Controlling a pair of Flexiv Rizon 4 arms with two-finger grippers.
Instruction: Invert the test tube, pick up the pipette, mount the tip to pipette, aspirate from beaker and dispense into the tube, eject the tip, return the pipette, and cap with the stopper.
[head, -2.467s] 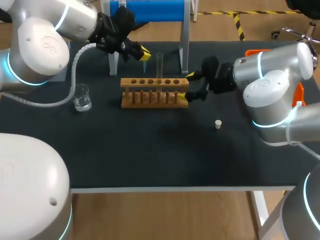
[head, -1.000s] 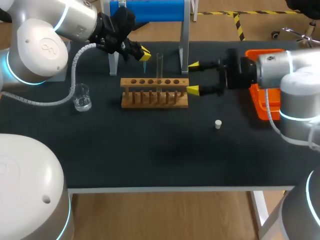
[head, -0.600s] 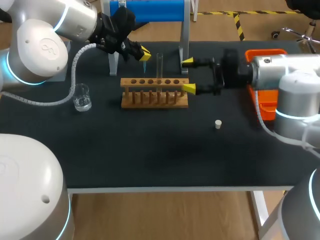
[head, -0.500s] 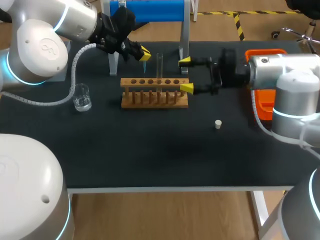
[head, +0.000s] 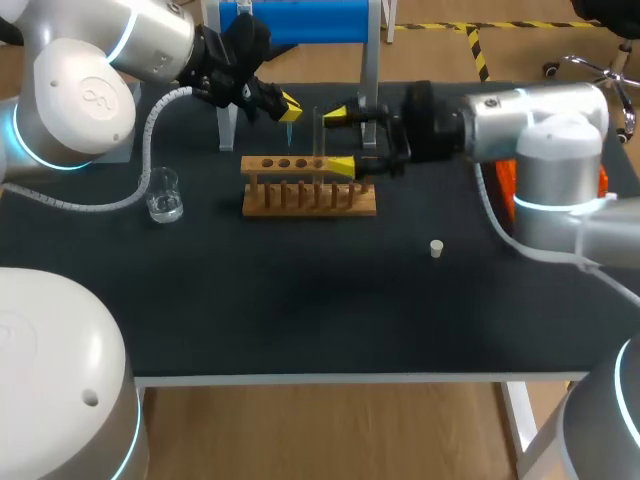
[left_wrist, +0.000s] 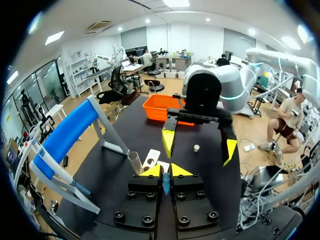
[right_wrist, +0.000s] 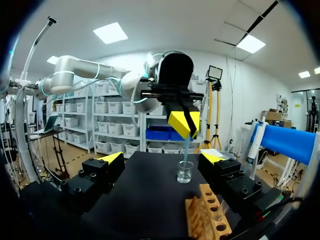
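A clear test tube (head: 320, 132) stands upright in the wooden rack (head: 310, 188). My right gripper (head: 339, 139) is open and level, its yellow tips just short of the tube without touching it. In the left wrist view the tube (left_wrist: 135, 162) stands beside one of the right gripper's fingertips (left_wrist: 168, 141). My left gripper (head: 288, 106) hangs behind the rack's left end, shut on a thin blue pipette tip (left_wrist: 165, 183) that points down. The right wrist view shows that gripper (right_wrist: 182, 125) above the beaker (right_wrist: 184, 171). A white stopper (head: 436, 247) lies on the mat.
The glass beaker (head: 164, 195) sits left of the rack. A blue-topped stand (head: 300, 22) rises behind the rack. An orange tray (left_wrist: 165, 106) lies at the right, mostly hidden behind my right arm in the head view. Dark mat spreads in front of the rack.
My right arm has risen from the rack's right end, levelled out and moved a little left toward the tube, with its jaws wide apart throughout. The left arm and the tube have not moved.
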